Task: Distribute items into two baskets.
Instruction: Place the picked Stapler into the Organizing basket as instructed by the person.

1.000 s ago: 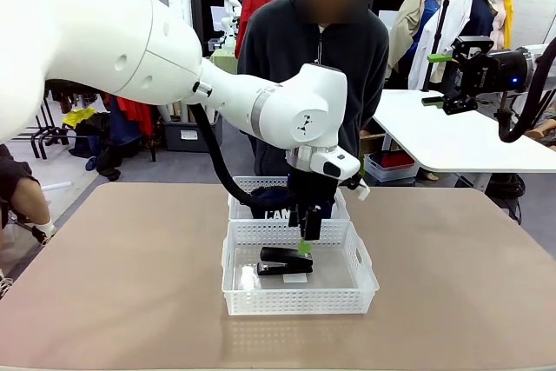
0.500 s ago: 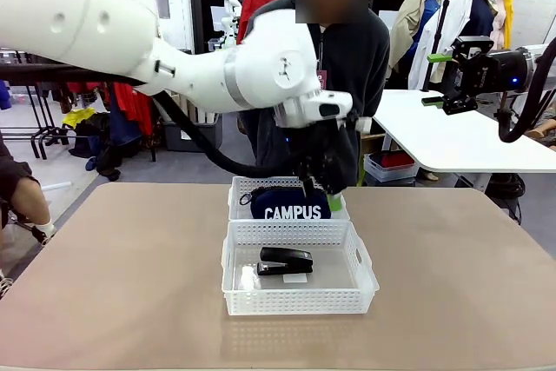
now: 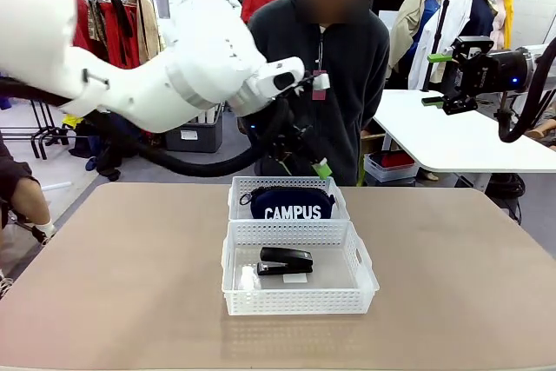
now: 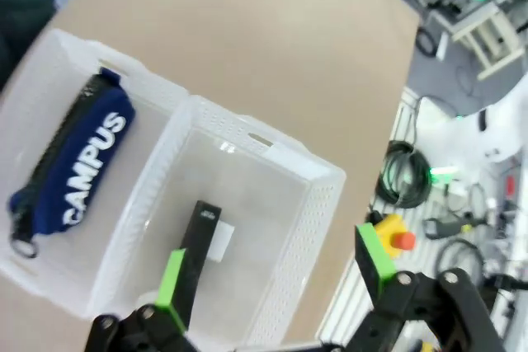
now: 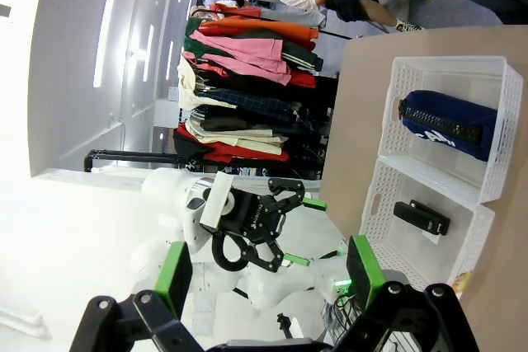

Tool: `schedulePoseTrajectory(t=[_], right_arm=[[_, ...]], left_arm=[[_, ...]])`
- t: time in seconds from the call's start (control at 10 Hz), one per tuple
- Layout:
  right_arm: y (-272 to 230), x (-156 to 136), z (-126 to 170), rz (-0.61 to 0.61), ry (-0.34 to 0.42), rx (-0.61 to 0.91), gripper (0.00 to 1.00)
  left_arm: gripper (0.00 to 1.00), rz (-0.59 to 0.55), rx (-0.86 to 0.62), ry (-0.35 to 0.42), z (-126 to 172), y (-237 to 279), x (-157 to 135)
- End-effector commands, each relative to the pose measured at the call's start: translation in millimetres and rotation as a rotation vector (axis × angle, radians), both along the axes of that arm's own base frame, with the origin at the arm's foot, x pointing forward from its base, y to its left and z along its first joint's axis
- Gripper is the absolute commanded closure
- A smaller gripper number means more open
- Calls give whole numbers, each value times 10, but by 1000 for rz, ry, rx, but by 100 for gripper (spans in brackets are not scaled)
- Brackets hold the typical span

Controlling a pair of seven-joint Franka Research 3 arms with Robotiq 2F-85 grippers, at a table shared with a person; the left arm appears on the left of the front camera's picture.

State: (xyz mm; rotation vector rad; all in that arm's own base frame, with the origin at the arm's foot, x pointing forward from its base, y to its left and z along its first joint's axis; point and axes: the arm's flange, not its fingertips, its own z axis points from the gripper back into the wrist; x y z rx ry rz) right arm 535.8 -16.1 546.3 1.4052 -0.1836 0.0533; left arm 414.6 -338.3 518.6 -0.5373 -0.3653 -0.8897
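Note:
The navy "CAMPUS" pouch (image 3: 291, 206) lies in the far white basket (image 3: 240, 188). The black stapler (image 3: 285, 261) rests in the near basket (image 3: 365, 274), beside a small white label. My left gripper (image 3: 306, 161) hangs open and empty, high over the near basket. In the left wrist view, I see the pouch (image 4: 78, 166) left of its fingertips, and between them the stapler (image 4: 191, 257) and the near basket's rim (image 4: 272, 147). My right gripper (image 3: 435, 80) is raised off the table at the far right, open and empty. The right wrist view, past its fingertips (image 5: 266, 269), shows the pouch (image 5: 450, 125) and the stapler (image 5: 421, 217).
A person in a dark top (image 3: 317, 58) stands at the far edge, right behind the baskets. A white table (image 3: 452, 141) stands beyond the right side. Bare tan tabletop (image 3: 113, 275) lies left and right of the baskets.
My left gripper has risen out of the near basket and swung up and back, leaving the stapler lying there. The right arm, pouch and baskets have stayed put.

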Motion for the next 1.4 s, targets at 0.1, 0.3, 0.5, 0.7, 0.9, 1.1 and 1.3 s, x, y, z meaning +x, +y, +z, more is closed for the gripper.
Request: schedulePoseTrajectory(t=[0.1, 0.3, 0.5, 0.7, 0.9, 1.1, 1.3], right_arm=[[3, -8, 19, -2, -2, 1, 0], [3, -8, 19, -2, -2, 1, 0], [3, -8, 19, -2, -2, 1, 0], [3, -8, 19, -2, -2, 1, 0], [3, -8, 19, -2, -2, 1, 0], [3, -8, 19, -2, -2, 1, 0], [3, -8, 19, -2, -2, 1, 0]], left_arm=[[0, 5, -15, -57, -29, 251, -251], [0, 21, -10, -12, 8, 120, -82], [0, 21, -10, -12, 8, 120, -82], [0, 21, -10, -12, 8, 120, -82], [0, 16, -12, -12, -22, 112, -95], [0, 158, -115, 9, 239, 405, -83], [0, 297, -172, 4, 547, 756, -157]])
